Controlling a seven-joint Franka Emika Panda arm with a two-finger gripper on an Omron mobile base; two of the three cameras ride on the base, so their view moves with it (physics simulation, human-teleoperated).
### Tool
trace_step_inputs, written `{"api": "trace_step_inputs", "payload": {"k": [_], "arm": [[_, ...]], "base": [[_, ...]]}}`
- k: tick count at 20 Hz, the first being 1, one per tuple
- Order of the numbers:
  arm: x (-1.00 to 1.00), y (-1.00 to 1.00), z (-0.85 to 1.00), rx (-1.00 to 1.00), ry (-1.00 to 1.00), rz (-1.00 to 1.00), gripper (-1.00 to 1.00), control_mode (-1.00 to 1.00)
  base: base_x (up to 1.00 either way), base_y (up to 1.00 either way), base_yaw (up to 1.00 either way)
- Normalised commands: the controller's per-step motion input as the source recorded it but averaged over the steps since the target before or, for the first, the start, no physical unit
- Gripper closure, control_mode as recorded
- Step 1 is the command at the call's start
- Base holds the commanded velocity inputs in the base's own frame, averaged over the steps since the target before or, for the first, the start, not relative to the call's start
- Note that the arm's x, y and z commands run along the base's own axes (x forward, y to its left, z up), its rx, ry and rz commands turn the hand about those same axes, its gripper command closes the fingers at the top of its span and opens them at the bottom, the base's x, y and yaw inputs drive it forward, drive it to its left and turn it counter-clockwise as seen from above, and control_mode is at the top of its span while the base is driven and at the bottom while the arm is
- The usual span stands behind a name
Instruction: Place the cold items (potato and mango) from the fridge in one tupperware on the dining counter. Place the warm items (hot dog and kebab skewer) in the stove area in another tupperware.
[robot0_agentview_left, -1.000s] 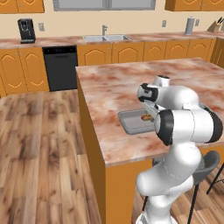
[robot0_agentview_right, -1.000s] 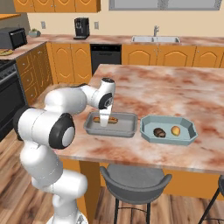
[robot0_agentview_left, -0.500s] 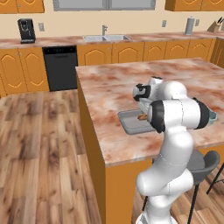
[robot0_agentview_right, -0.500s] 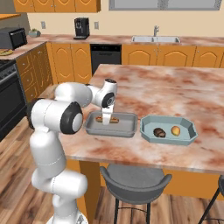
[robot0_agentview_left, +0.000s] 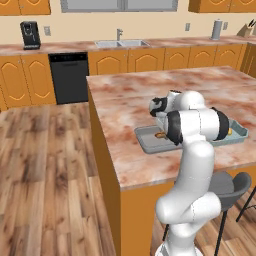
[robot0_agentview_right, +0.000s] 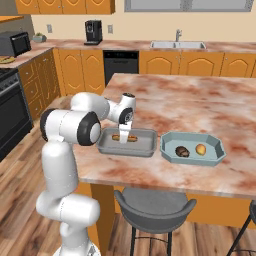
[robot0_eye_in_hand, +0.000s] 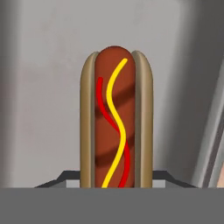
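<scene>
A hot dog (robot0_agentview_right: 126, 138) with red and yellow sauce lines lies lengthwise in a grey rectangular tupperware (robot0_agentview_right: 145, 148) on the marble dining counter (robot0_agentview_right: 200, 105). My gripper (robot0_agentview_right: 123, 136) points straight down into that tupperware and is shut on the hot dog (robot0_eye_in_hand: 116, 122), which runs up from between the jaws over the grey floor. From the left side the hot dog (robot0_agentview_left: 160, 134) peeks out beside my forearm in the same tupperware (robot0_agentview_left: 145, 145). A teal tupperware (robot0_agentview_right: 192, 160) to the right holds the dark potato (robot0_agentview_right: 182, 151) and the orange mango (robot0_agentview_right: 200, 149). The kebab skewer is out of view.
A grey stool (robot0_agentview_right: 150, 210) stands under the counter's near edge. The black stove (robot0_agentview_right: 7, 110) is at far left with a microwave (robot0_agentview_right: 12, 44) above. The dishwasher (robot0_agentview_right: 120, 65), sink (robot0_agentview_right: 177, 44) and coffee machine (robot0_agentview_right: 92, 31) line the back wall.
My elbow and upper arm have swung up into a more upright stance. The gripper has stayed down in the grey tupperware on the hot dog.
</scene>
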Motion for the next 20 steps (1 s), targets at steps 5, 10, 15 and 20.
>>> {"api": "trace_step_inputs", "payload": {"k": [5,10,15,20], "arm": [[0.11,0.0,-0.31,0.0,0.0,0.0,1.0,-1.0],[0.2,0.0,-0.25,0.0,0.0,0.0,1.0,-1.0],[0.32,0.0,-0.18,0.0,0.0,0.0,1.0,-1.0],[0.32,0.0,-0.22,0.0,0.0,0.0,1.0,-1.0]], "base": [[0.0,0.0,0.0],[0.0,0.0,0.0],[0.0,0.0,0.0],[0.0,0.0,0.0]]}}
